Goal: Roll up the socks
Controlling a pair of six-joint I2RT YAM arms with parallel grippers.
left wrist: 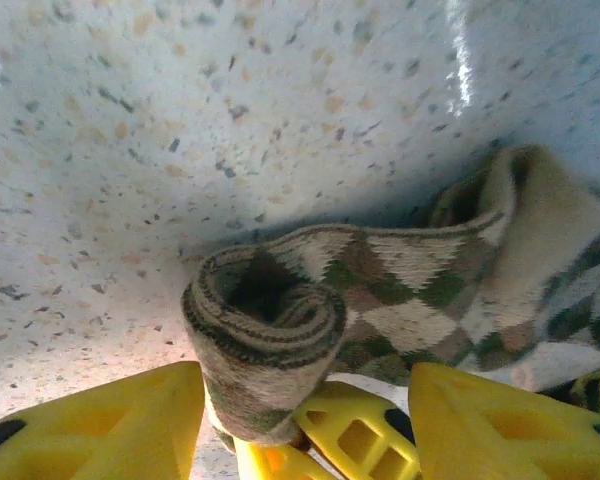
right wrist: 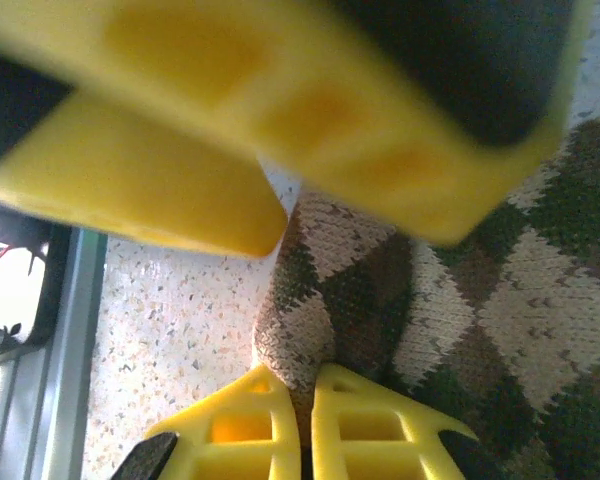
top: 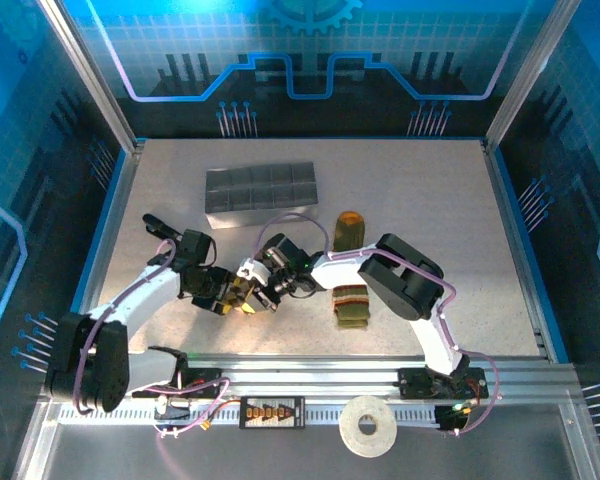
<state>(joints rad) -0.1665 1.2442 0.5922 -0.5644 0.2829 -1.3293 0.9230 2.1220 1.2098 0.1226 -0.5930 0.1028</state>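
The beige-brown argyle sock (left wrist: 400, 300) lies on the speckled table, and its near end is curled into a loose roll (left wrist: 265, 320). My right gripper (right wrist: 305, 420) is shut, pinching a fold of this sock's edge between its yellow fingers (left wrist: 355, 440). My left gripper (left wrist: 305, 430) is open, and its wide yellow fingers (left wrist: 100, 430) straddle the roll and the right fingertips. In the top view both grippers, the left (top: 228, 297) and the right (top: 260, 298), meet left of centre and hide most of that sock. The olive green sock (top: 350, 300) with an orange toe lies flat beneath the right arm.
A grey divided tray (top: 260, 190) stands at the back, left of centre. A white tape roll (top: 368, 425) rests on the front rail. The metal rail (right wrist: 70, 350) runs along the table's near edge, close to the right gripper.
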